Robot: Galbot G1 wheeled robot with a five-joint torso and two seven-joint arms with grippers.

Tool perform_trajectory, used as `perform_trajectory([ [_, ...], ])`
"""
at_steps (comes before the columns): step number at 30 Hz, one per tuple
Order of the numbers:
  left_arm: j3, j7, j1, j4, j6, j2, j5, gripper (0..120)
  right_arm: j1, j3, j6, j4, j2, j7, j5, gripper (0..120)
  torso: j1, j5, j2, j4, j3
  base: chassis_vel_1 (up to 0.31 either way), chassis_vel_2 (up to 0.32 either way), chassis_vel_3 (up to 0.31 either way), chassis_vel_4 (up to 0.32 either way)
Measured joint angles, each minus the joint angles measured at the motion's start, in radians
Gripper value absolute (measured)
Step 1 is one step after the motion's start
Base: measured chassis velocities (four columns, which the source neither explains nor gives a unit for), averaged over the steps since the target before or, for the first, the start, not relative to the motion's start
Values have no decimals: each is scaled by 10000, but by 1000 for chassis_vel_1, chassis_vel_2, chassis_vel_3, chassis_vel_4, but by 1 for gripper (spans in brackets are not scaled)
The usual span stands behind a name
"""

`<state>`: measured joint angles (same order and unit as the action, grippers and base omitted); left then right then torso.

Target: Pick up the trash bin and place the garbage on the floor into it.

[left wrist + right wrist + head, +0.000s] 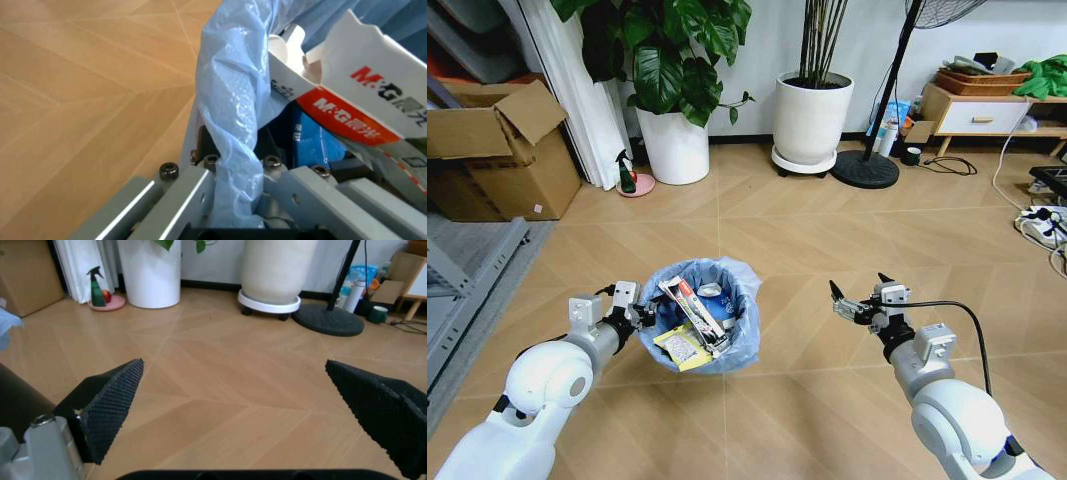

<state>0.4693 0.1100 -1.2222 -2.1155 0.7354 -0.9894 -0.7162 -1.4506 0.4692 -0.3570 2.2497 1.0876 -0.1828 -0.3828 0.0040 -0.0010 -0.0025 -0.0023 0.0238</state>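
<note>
- Left gripper [634,313] clamped on bag-lined rim of trash bin [727,345], at bin's 9 o'clock.
- Garbage [695,315] already inside bin.
- Right gripper [859,297] over bare floor right of bin, jaws apart, empty.
- Risk: thin liner slips; bin tilts, spills.

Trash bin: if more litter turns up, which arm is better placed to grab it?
Probably the right: the right gripper hangs open and empty, while the left gripper is clamped on the trash bin rim.
</note>
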Motion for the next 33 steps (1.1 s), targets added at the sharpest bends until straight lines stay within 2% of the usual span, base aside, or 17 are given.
perform_trajectory([
  [33, 60, -28, -114, -7, -1, -239, 173, 0, -97, -111, 9, -15, 13, 51, 29, 100, 0, 2, 0, 1, 1, 155, -153, -151, 154],
])
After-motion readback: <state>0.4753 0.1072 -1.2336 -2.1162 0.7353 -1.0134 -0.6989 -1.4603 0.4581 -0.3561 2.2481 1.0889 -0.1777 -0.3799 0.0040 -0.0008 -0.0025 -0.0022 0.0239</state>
